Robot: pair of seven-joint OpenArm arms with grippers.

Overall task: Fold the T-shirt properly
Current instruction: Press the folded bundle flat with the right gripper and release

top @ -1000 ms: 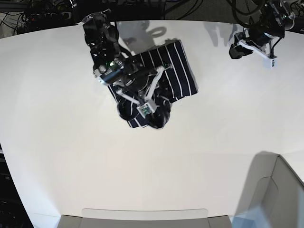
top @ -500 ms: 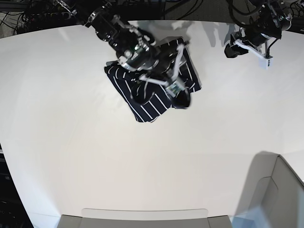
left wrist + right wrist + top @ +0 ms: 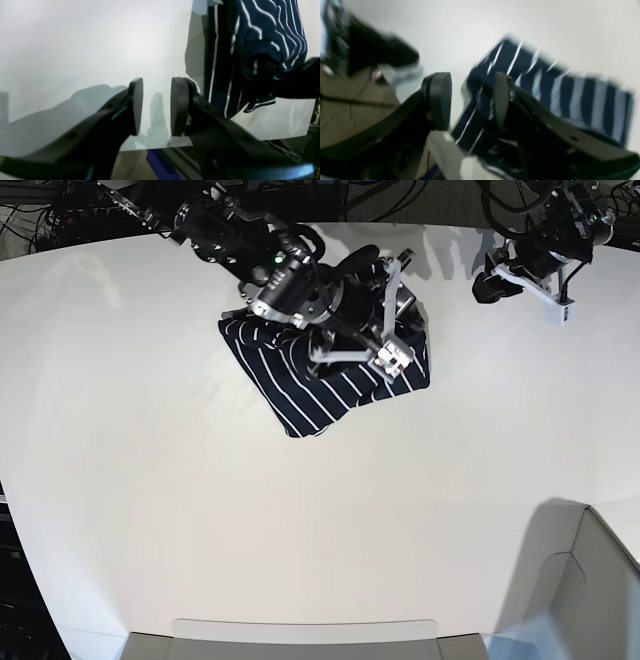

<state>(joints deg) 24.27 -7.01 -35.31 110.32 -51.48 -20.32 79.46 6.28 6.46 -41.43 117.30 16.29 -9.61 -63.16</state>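
The T-shirt, dark navy with thin white stripes, lies bunched and unevenly folded in a bent shape at the back middle of the white table. My right gripper hovers over the T-shirt's right part. In the blurred right wrist view my right gripper is open, with the T-shirt lying below the gap and nothing pinched. My left gripper hangs at the back right, apart from the cloth. In the left wrist view my left gripper is open and empty above bare table, with the T-shirt to its right.
A grey box stands at the front right corner. A flat grey tray edge runs along the front. Cables and dark equipment lie behind the table's back edge.
My right arm swung from the shirt's front edge toward the back right, drawing the cloth over. Its jaws went from shut to open and let the cloth go. The left arm barely moved.
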